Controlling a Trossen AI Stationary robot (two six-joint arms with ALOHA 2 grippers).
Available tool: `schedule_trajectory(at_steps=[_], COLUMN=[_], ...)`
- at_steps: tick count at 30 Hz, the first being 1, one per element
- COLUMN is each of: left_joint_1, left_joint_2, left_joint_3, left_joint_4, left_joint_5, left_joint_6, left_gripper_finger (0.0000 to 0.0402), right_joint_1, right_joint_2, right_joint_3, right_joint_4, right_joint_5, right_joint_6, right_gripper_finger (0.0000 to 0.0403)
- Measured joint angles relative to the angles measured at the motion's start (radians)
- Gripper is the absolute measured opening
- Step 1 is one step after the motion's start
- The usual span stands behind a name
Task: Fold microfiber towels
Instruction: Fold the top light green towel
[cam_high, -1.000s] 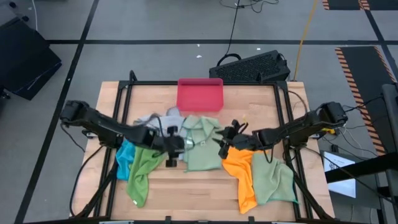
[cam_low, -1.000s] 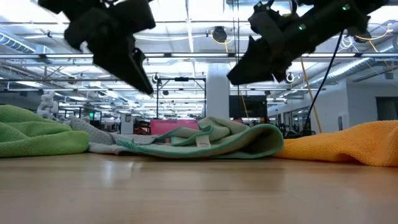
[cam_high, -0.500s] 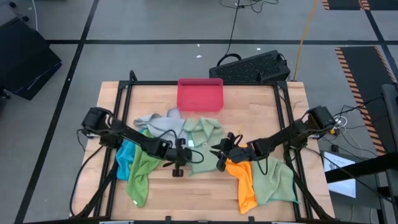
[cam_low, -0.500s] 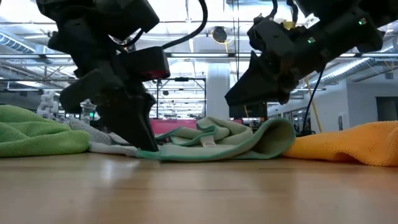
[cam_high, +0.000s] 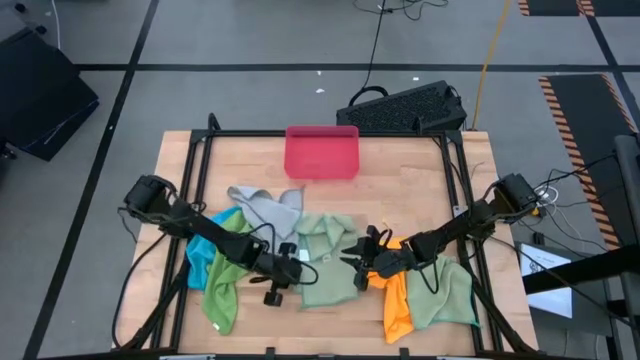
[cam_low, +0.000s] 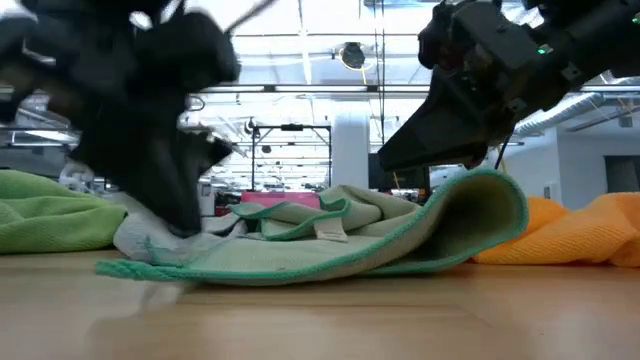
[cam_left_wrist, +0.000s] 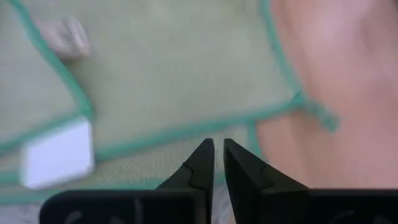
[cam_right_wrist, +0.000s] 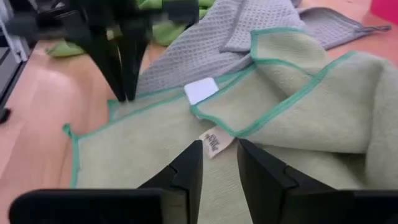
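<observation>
A pale green towel with a teal hem (cam_high: 325, 258) lies crumpled at the table's middle, its near left part flat on the wood (cam_low: 250, 265). My left gripper (cam_high: 284, 272) stands on its left edge, fingers almost together. My right gripper (cam_high: 354, 266) is at its right side, where a fold (cam_low: 492, 205) stands raised. A grey towel (cam_high: 266, 208), a blue towel (cam_high: 204, 246) and a bright green towel (cam_high: 226, 282) lie to the left. An orange towel (cam_high: 396, 302) and another light green towel (cam_high: 446, 296) lie to the right. My left gripper pinches the pale green towel's teal-hemmed edge (cam_left_wrist: 198, 129) close to a corner, at the fingertips. The fingers (cam_right_wrist: 122, 68) point steeply down from above, and the edge lies on the table. My right gripper's fingers (cam_right_wrist: 190, 163) are partly open and empty above the towel's right part (cam_right_wrist: 217, 163), beside its white tag. They slant down from the table's right. The fold beside them stands raised.
The pink tray (cam_high: 322, 152) stands at the table's far middle. A black case with a handle lies on the floor beyond the table. Bare wood shows along the near edge (cam_high: 300, 325). The towel piles flank both grippers.
Both grippers have gone down and toward the table's near edge. The pale green towel has slid along the table with them. Its left near part has spread flatter on the wood and its right fold has risen.
</observation>
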Motion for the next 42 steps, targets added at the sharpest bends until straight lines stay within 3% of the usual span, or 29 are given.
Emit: schedule_trajectory(at_steps=[6,13,17,21,30,35,42], left_joint_1=[-0.064,-0.222,-0.277,-0.293,-0.285,-0.269,-0.225], left_joint_2=[-0.08,-0.031,0.023,0.104,0.234,0.238,0.2], left_joint_3=[0.001,0.001,0.005,0.005,0.052,0.056,0.053], left_joint_4=[0.008,0.074,0.186,0.283,0.313,0.3,0.195], left_joint_5=[-0.067,-0.281,-0.34,-0.345,-0.395,-0.414,-0.423], left_joint_6=[-0.011,0.019,0.049,0.083,0.161,0.137,0.059], left_gripper_finger=[0.0062,0.0168,0.0209,0.0218,0.0218,0.0181,0.0016], right_joint_1=[0.072,0.163,0.179,0.178,0.175,0.176,0.176], right_joint_2=[0.0,0.0,-0.001,-0.001,-0.001,-0.001,-0.001], right_joint_3=[0.0,0.0,0.0,0.0,0.0,0.0,0.0], right_joint_4=[0.002,0.0,0.002,0.006,0.007,0.007,0.007], right_joint_5=[0.042,0.149,0.182,0.184,0.184,0.184,0.184], right_joint_6=[0.055,0.119,0.132,0.133,0.127,0.127,0.118], right_gripper_finger=[0.0091,0.0091,0.0091,0.0091,0.0091,0.0091,0.0091])
